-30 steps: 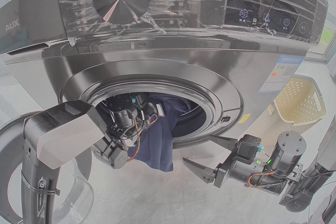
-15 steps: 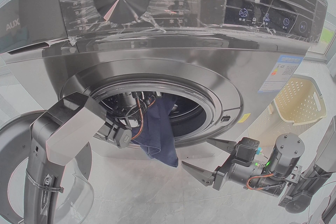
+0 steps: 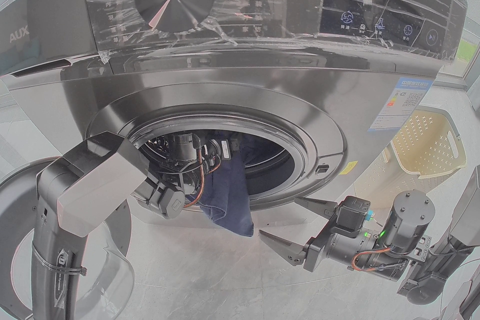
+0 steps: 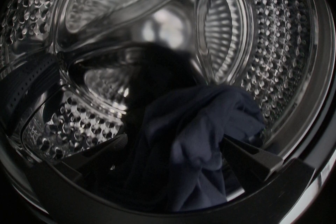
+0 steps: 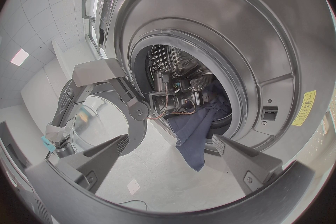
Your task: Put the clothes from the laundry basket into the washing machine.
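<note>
Head view: navy garment [image 3: 227, 191] draped over washing machine [image 3: 310, 101] opening rim, tail hanging outside. Laundry basket [image 3: 430, 146] at machine's right. Right gripper [image 3: 280, 217] below opening, jaws spread, empty.
Left wrist view: left gripper [image 4: 175, 139] inside drum [image 4: 276, 42], jaws wide apart, garment bunched between.
Right wrist view: door [image 5: 101, 123] open.

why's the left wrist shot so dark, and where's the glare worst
Left wrist view: the camera is inside the unlit drum, so the navy garment reads nearly black. Head view: plastic film on the control panel throws streaky glare, and the lens bows the washing machine.
</note>
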Controlling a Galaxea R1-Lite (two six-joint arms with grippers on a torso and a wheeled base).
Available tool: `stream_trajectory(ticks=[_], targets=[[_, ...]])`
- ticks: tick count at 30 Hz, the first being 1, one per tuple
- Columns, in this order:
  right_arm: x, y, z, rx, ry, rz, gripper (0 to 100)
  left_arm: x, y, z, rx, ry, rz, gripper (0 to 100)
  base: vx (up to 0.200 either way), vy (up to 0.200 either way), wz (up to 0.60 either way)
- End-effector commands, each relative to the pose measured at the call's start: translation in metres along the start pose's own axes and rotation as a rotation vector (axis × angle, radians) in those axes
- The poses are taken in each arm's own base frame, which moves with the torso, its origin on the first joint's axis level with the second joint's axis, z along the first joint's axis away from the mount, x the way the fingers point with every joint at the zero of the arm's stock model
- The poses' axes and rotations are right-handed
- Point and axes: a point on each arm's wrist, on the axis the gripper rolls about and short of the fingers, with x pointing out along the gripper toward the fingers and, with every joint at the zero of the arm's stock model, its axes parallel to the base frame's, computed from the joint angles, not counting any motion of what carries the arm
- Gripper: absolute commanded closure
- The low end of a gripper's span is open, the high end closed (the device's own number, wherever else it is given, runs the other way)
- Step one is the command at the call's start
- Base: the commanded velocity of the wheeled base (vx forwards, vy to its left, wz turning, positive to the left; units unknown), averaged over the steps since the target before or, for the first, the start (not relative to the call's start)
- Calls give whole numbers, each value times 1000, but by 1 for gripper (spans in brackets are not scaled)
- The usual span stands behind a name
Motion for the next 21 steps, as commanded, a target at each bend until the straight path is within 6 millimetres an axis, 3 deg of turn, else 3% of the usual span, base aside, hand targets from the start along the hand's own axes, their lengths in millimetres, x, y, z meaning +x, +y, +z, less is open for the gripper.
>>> stream_trajectory(ticks=[1, 11, 12, 16, 21], targets=[[1, 0, 0, -1, -1, 3, 0, -13, -2, -8, 21, 99, -8, 0, 0, 0, 0], [2, 0, -1, 0, 2, 2, 0, -14, -6, -41, 71, 223, -40, 0, 0, 0, 0], [2, 0, -1, 0, 2, 2, 0, -13, -4, -46, 83, 235, -38, 100, 0, 0, 0], [2, 0, -1, -1, 1, 2, 0, -7, -1, -46, 87, 226, -30, 100, 0, 0, 0], [3, 0, -1, -1, -1, 3, 0, 2, -4, -33, 68, 167, -28, 100, 0, 0, 0]])
